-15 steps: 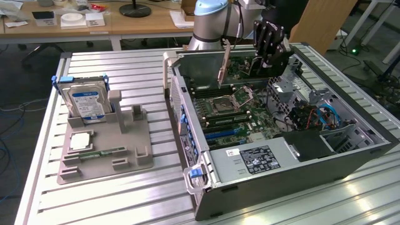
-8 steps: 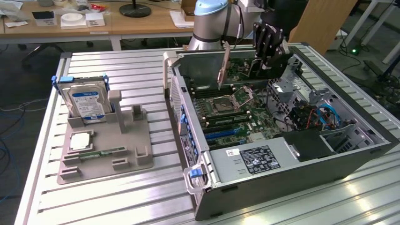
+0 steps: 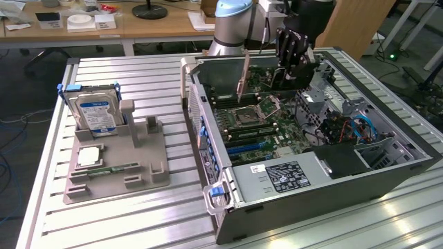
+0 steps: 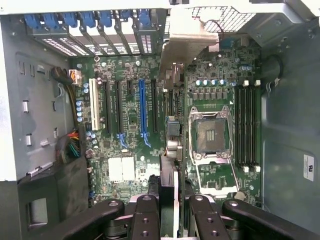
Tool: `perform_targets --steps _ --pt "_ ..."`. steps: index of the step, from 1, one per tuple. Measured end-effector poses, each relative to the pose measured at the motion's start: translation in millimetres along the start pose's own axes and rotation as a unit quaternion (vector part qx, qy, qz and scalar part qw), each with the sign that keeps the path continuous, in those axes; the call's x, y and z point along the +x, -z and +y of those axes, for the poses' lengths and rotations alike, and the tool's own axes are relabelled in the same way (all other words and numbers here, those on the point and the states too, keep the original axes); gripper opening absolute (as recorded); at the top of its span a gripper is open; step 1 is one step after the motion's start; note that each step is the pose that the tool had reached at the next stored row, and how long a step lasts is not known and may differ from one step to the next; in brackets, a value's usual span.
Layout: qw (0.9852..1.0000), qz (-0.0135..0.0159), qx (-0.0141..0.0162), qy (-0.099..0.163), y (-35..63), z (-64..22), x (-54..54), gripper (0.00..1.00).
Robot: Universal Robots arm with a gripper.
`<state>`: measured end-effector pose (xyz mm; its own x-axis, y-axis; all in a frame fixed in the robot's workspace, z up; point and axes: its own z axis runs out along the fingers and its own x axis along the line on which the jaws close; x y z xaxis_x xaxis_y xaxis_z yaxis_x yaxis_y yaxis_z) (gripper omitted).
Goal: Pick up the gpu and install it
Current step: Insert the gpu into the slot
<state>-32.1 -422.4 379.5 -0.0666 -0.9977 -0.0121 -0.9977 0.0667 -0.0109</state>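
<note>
The thin green circuit card with silver bracket [image 4: 170,172] disappears inside the black two-fingered gripper [image 4: 170,202]; on the case's right wall in the wrist view, the white label [image 3: 292,176] is unreadably small.

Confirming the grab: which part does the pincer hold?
The gpu, clamped edge-on in the pincer over the motherboard; the hard drive and memory stick sit on the grey holder.

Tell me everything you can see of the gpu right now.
The gpu is a thin flat card: green circuit board with a narrow silver metal bracket at the end toward the exterior view's left. It stands on edge, clamped by the gripper over the motherboard inside the open computer case. In the wrist view it shows edge-on, parallel to the expansion slots; whether it touches one cannot be told.
</note>
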Motion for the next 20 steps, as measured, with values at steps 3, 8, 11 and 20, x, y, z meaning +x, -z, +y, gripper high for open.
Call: perform_targets --steps 3,8,11,20 --pt "1.0000 0.0001 0.0000 0.002 -1.2 0.3 3.5 0.27" --pt "1.0000 -0.0001 0.0000 0.005 -3.5 3.5 8.9 0.27" --pt "1.0000 -0.0002 0.0018 0.008 -5.6 6.4 9.4 0.27" --pt "0.9994 -0.0008 0.0017 0.035 -18.1 11.7 10.2 0.27"
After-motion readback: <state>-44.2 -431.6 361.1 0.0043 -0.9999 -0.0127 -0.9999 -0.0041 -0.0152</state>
